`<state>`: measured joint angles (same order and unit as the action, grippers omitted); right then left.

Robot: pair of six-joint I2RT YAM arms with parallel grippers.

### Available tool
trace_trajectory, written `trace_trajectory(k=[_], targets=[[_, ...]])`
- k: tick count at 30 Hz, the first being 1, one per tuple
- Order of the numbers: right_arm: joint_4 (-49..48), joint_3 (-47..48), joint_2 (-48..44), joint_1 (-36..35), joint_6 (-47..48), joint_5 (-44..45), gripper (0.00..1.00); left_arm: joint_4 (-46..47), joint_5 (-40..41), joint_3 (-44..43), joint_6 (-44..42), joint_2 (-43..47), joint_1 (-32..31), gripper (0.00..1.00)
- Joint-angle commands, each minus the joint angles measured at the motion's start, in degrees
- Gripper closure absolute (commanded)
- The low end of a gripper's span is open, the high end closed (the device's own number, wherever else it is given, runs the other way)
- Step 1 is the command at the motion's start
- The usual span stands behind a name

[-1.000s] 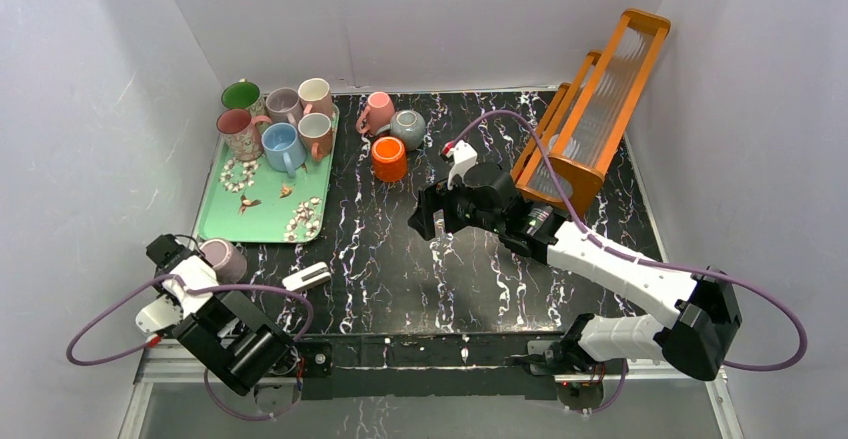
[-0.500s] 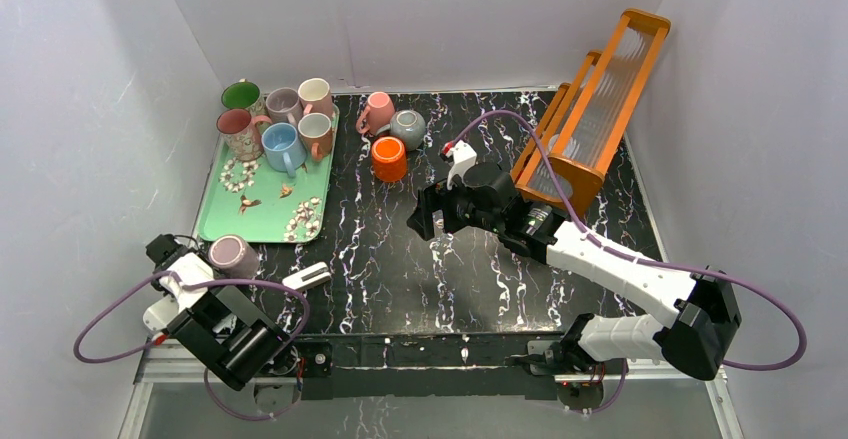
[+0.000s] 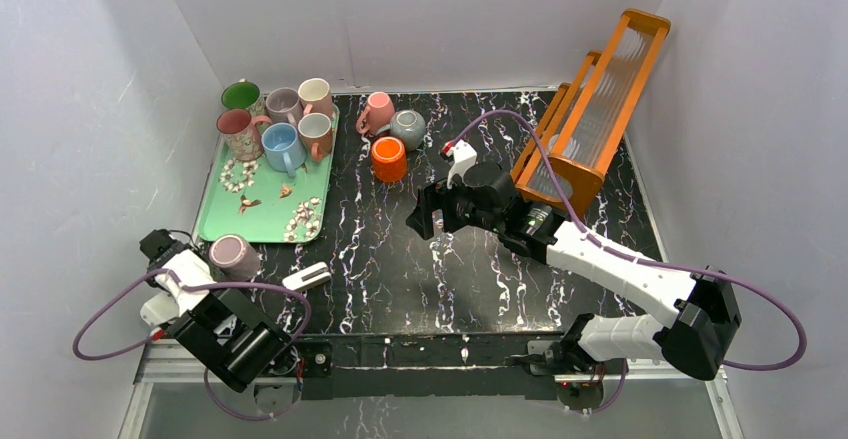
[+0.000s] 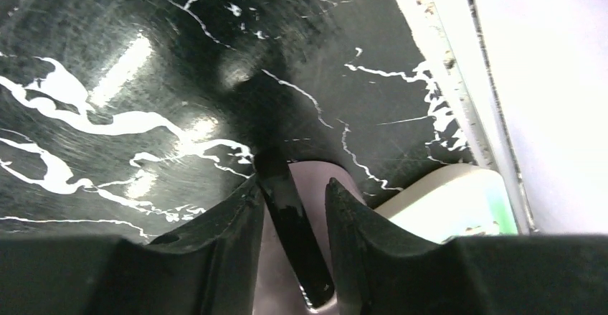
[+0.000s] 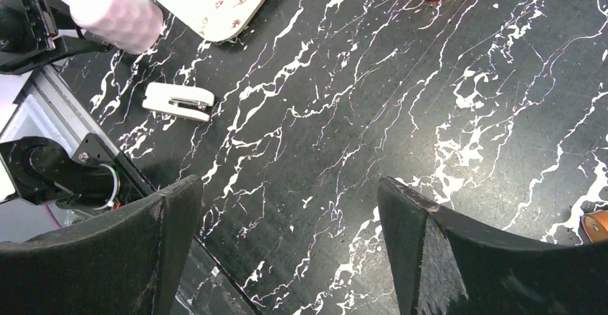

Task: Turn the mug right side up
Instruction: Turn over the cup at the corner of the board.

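Observation:
A mauve mug [image 3: 233, 256] hangs at the table's near left, just off the green tray's [image 3: 262, 221] front corner. Its round end faces the top camera. My left gripper [image 3: 213, 258] is shut on it. In the left wrist view my gripper [image 4: 290, 186] pinches a thin dark strip of the mug [image 4: 344, 189] between its fingers [image 4: 236, 214]. The mug [image 5: 118, 13] also shows in the right wrist view, its ribbed side visible. My right gripper [image 3: 426, 213] is open and empty above the table's middle, and nothing lies between its fingertips [image 5: 287, 193].
The tray holds several upright mugs [image 3: 282, 145]. An orange mug [image 3: 390, 159], a pink mug [image 3: 376, 111] and a grey mug [image 3: 407, 128] sit at the back centre. An orange rack [image 3: 590, 109] stands back right. A small white object [image 3: 307, 277] lies near the front edge.
My left gripper has turned with the mug; the mug has moved slightly right and its round end has come up toward the top camera. The right arm has barely moved.

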<state>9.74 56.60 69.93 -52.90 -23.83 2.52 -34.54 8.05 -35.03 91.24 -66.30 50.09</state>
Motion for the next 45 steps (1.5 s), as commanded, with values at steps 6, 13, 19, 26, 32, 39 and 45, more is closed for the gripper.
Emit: trace_trajectory(k=[6,13,19,26,32,39,45], targets=[[-2.8,1.2,-1.3,-0.3,-0.2,-0.7,0.01,-2.3,0.2,-2.8,0.2,1.6,0.3,0.97],[-2.9,2.0,-2.7,-0.3,0.1,-0.8,0.01,-5.9,-0.5,-4.2,-2.6,2.6,0.1,1.00],[-1.8,1.8,-4.5,-0.2,0.2,-0.5,0.01,-8.2,1.3,-6.3,-4.7,6.7,-1.2,1.00],[-1.0,1.9,-6.9,-0.2,0.8,0.4,0.01,-10.0,4.5,-12.2,-7.3,9.0,-3.2,1.00],[-0.9,1.9,-7.7,-0.3,1.1,0.4,0.01,-4.6,5.5,-16.6,-13.4,9.5,-7.0,1.00],[-0.9,1.6,-8.4,-0.2,0.8,-0.3,0.01,12.1,4.8,-15.5,-25.5,12.2,-15.5,1.00],[-1.5,0.3,-9.0,-0.2,0.8,0.4,0.01,31.5,-1.0,-10.4,-37.4,12.8,-20.4,1.00]])
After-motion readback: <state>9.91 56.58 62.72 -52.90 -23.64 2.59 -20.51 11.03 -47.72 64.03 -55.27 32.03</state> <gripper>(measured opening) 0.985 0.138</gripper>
